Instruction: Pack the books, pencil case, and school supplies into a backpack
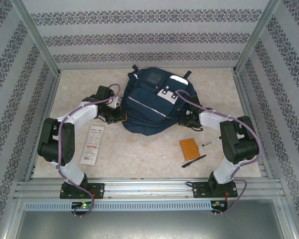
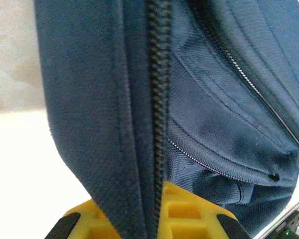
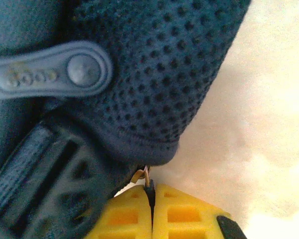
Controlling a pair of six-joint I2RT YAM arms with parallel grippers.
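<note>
Lettering in red on the one white packet (image 1: 92,145) is too small to read, and raised marks on a grey rubber tab (image 3: 45,74) are illegible. One navy backpack (image 1: 150,105) lies mid-counter (image 1: 139,164). One orange rectangle (image 1: 188,148), one black pen (image 1: 194,161) and a paler pen-like stick (image 1: 210,142) lie toward its right. Left claw (image 2: 149,224) grips the backpack's zipper edge. Right claw (image 3: 152,211) is closed, pinching a thin dark tab at its mesh padding.
</note>
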